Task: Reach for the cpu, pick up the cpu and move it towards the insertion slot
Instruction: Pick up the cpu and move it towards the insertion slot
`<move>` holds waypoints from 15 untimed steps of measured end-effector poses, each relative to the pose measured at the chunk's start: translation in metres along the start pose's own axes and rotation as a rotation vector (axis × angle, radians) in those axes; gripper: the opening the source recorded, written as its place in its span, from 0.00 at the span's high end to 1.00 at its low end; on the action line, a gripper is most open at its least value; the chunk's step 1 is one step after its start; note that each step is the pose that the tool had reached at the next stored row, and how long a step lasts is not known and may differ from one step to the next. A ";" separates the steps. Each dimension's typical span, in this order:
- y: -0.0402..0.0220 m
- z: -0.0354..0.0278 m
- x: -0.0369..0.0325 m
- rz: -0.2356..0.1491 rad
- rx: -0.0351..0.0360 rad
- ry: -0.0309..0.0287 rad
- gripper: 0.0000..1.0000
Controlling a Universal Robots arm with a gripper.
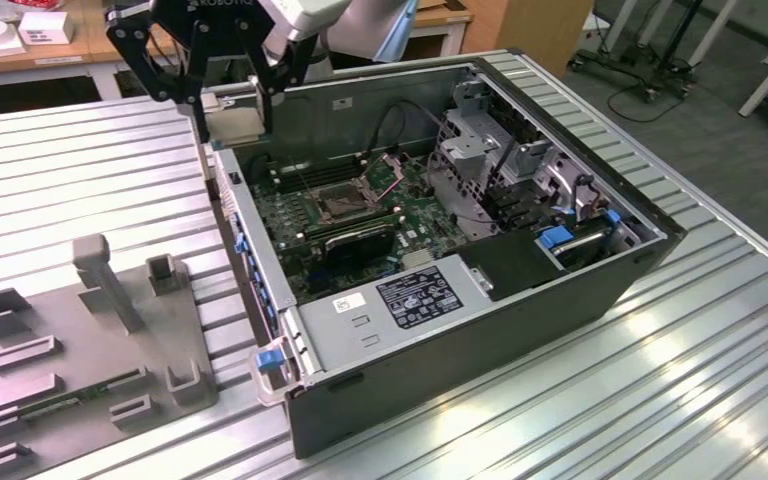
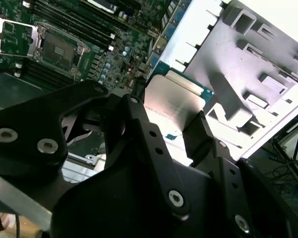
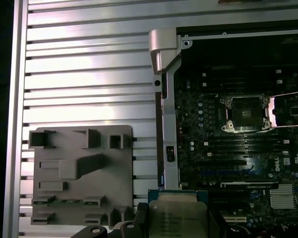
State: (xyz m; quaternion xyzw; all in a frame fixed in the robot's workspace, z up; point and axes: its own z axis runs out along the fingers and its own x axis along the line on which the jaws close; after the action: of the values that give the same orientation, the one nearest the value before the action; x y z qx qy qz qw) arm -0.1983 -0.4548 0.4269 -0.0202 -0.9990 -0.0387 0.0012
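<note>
Fingers (image 2: 139,124) of my gripper (image 2: 164,129) are clamping the cpu (image 3: 178,215); in the exterior view I'm hovering at the case's (image 1: 624,290) eleven o'clock corner, while the first wrist view is revealing the insertion slot (image 3: 244,113) and the gray fixture (image 3: 82,173).

Black pincer (image 2: 164,111) of angular linked plates, studded with silver screws.
</note>
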 end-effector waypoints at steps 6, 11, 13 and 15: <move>0.0157 0.0018 -0.0014 0.000 0.0000 0.0001 0.46; 0.0202 0.0022 -0.0176 0.000 -0.0044 -0.0002 0.46; 0.0216 0.0025 -0.0242 0.000 -0.0055 -0.0003 0.46; 0.0229 0.0026 -0.0299 0.000 -0.0060 -0.0004 0.46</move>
State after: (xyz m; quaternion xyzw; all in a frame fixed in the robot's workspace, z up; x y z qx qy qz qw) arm -0.1675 -0.4330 0.4259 -0.0200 -0.9989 -0.0417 0.0009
